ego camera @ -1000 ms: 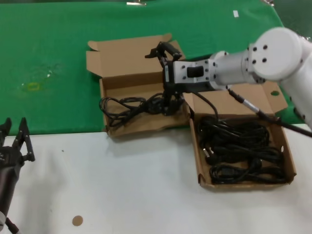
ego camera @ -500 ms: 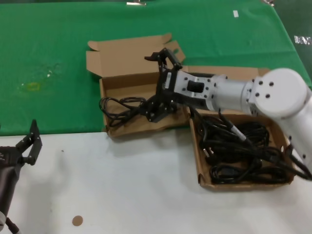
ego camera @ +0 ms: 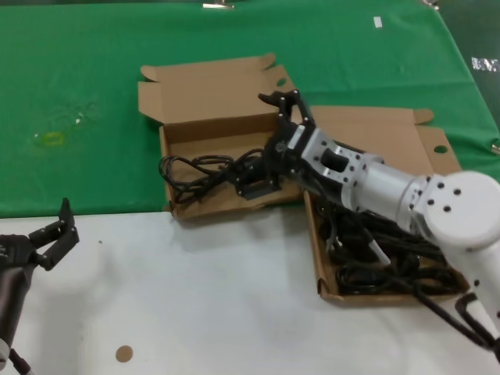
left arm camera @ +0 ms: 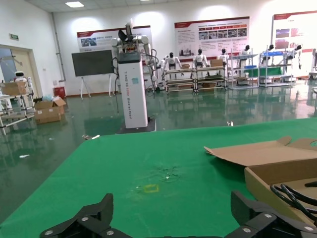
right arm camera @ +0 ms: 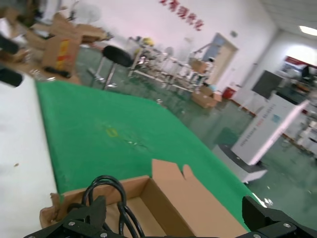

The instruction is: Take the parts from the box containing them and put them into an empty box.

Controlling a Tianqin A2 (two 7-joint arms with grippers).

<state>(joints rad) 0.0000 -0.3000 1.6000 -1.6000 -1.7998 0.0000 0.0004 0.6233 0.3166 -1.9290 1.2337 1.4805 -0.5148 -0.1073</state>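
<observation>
While the left gripper (ego camera: 53, 236) waits at the near left edge of the white table (ego camera: 219, 297), its two black fingers (ego camera: 69, 212) are spread wide with nothing between them; the left wrist view shows the same fingers (left arm camera: 81, 225) far apart above the green cloth (left arm camera: 148, 173). Beyond these fingers and to their right stands the box with the wavy front wall (ego camera: 226, 205), its lid (ego camera: 207, 86) folded back onto the green cloth (ego camera: 78, 78). One black cord (ego camera: 195, 168) lies in this box, with some loops hanging over the left wall; the same cord (right arm camera: 106, 191) shows in the right wrist view, curling up just in front of the fingers (right arm camera: 84, 220) there. The right gripper (ego camera: 262, 176) is over the right end of this box, its fingers (ego camera: 248, 187) over the cord. They look opened in the right wrist view, where both tips stand well apart, but I cannot tell if they touch the cord. To the right of these fingers, touching the first box, is the bigger box with the straight front wall (ego camera: 391, 297). It holds a pile of black cords (ego camera: 391, 262), and the white right arm (ego camera: 391, 195) passes above them and hides a part of the pile. A small brown disc (ego camera: 123, 354) lies on the white table, near the front edge and to the right of the left fingers.
</observation>
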